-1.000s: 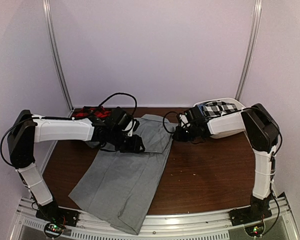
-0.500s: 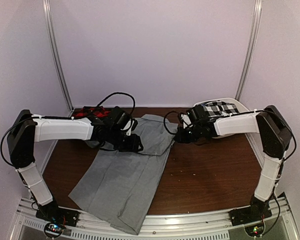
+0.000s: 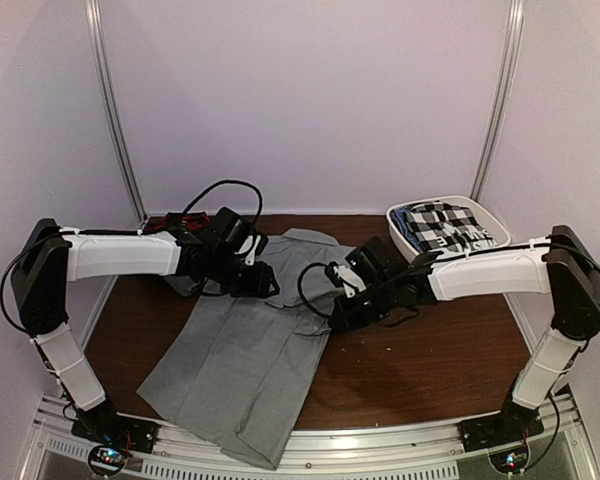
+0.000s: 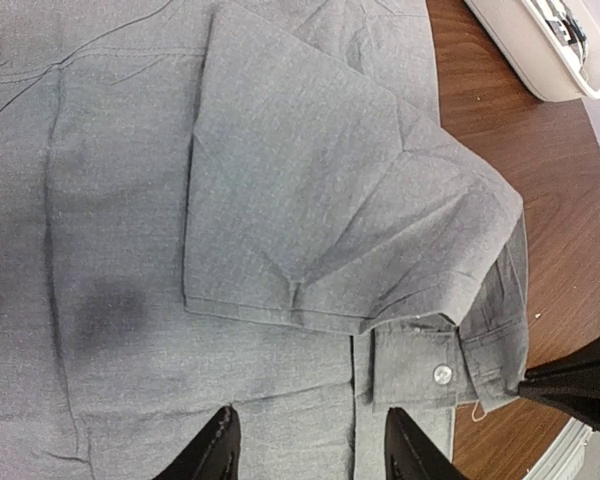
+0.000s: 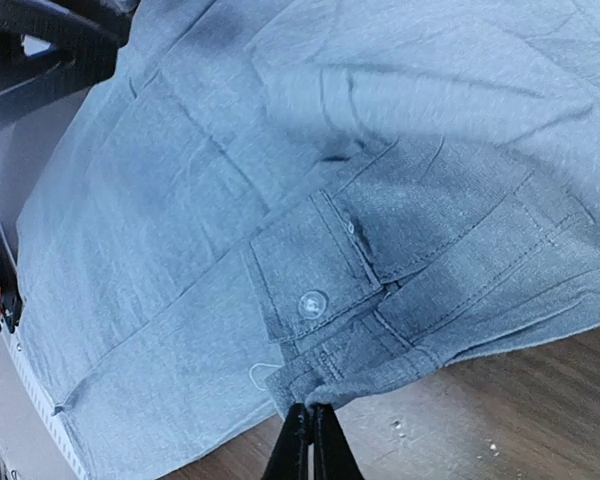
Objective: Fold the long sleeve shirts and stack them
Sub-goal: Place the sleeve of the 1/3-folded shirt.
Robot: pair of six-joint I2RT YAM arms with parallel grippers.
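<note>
Centre frame: my right gripper point(image 5: 308, 412) is pinched shut on the grey shirt point(image 3: 240, 350) at its cuff point(image 5: 310, 290). My left gripper point(image 4: 310, 425) hovers half-open above. One sleeve point(image 4: 310, 200) lies folded in; I judge the folding barely begun and the stacking undone.

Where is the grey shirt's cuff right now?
In the top view the cuff lies mid-table at the grey shirt's right edge, its corner pinched in the right hand.

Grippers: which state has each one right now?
Left gripper: open, holding nothing.
Right gripper: closed on the cuff of the grey shirt.
</note>
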